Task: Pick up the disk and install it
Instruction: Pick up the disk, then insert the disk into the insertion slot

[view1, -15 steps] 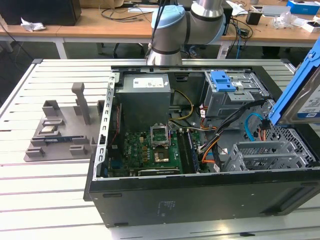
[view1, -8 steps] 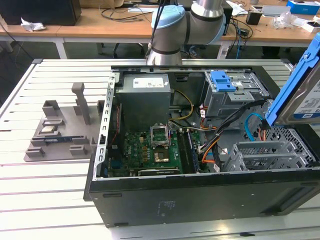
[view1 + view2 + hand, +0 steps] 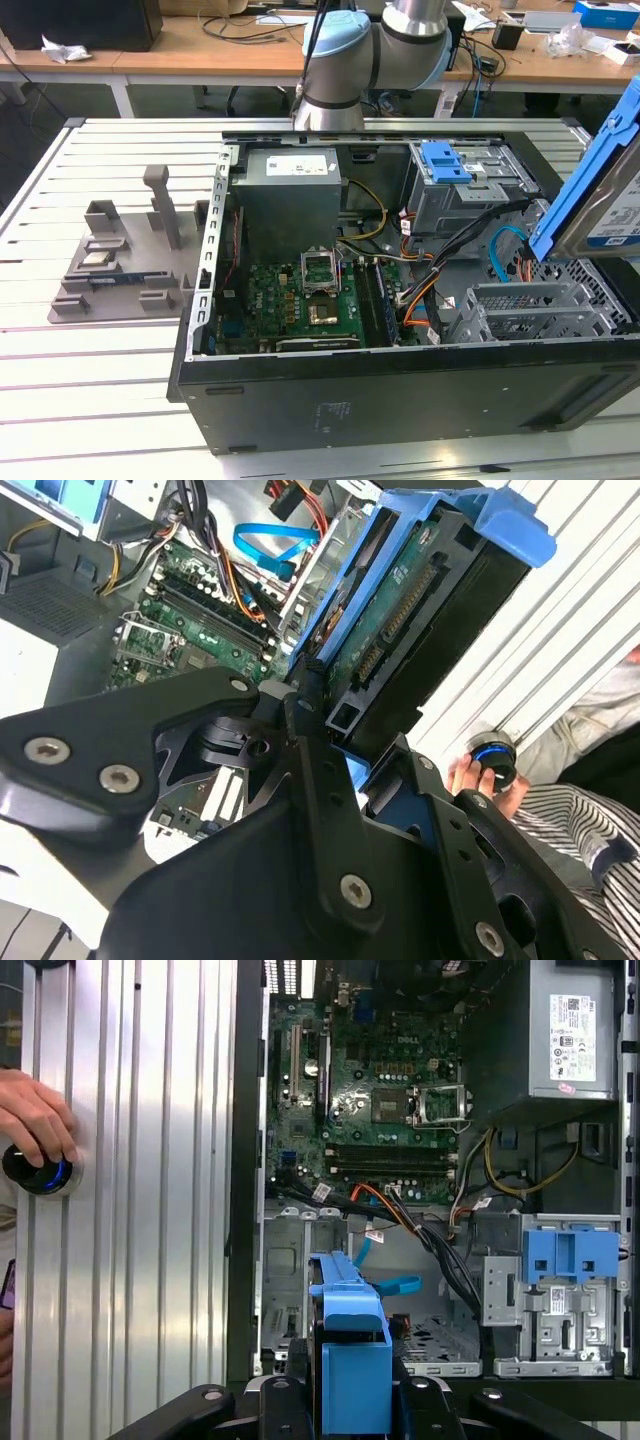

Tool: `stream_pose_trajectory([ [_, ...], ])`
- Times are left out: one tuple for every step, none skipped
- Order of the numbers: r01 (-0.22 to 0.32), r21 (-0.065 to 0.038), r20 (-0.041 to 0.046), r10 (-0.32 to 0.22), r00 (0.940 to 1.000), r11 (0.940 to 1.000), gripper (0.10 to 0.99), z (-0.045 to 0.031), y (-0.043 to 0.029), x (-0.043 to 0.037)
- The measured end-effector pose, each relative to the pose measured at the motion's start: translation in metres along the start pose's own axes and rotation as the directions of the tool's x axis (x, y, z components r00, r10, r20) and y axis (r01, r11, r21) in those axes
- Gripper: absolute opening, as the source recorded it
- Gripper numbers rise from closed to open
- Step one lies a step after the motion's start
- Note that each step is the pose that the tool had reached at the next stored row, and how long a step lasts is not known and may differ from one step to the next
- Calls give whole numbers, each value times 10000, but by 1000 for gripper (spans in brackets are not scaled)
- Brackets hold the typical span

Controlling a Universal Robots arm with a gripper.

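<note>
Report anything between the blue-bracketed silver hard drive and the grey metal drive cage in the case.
The gripper holds the disk above the case. A light blue flat cable loops over the grey cage, with black and orange wires beside it; these could snag.

I work at a ribbed silver table (image 3: 100, 400). On its far side runs a long wooden desk (image 3: 200, 55) strewn with cables (image 3: 240, 22), a black box (image 3: 90, 20) toward the exterior view's left, dark floor (image 3: 60, 95) beneath.

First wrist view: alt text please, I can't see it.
The gripper holds the blue-framed disk edge-on above the open computer case. A hand rests on a round black knob on the slatted table.
</note>
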State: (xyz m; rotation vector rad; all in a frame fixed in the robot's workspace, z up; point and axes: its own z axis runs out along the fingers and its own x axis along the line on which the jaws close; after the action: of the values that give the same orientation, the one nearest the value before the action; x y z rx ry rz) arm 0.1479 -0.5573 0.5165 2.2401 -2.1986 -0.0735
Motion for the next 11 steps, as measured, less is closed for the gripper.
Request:
stream_pose_trajectory([
  [1, 0, 0, -1, 10000, 10000, 365, 8, 8, 33],
  [0, 1, 6, 0, 10000, 10000, 365, 93, 138, 68],
  [-466, -303, 17, 466, 9989, 9985, 365, 220, 151, 71],
  [7, -323, 82, -4, 10000, 9995, 365, 326, 148, 86],
  [8, -326, 76, -6, 10000, 9995, 365, 475, 124, 30],
  [9, -326, 76, -6, 10000, 9995, 365, 474, 124, 29],
  [9, -326, 76, -6, 10000, 9995, 365, 475, 123, 29],
  [9, -326, 76, -6, 10000, 9995, 365, 475, 123, 29],
  [9, -326, 76, -6, 10000, 9995, 365, 475, 123, 29],
  [8, -327, 76, -6, 10000, 9995, 365, 475, 123, 29],
  [9, -326, 76, -6, 10000, 9995, 365, 475, 122, 29],
])
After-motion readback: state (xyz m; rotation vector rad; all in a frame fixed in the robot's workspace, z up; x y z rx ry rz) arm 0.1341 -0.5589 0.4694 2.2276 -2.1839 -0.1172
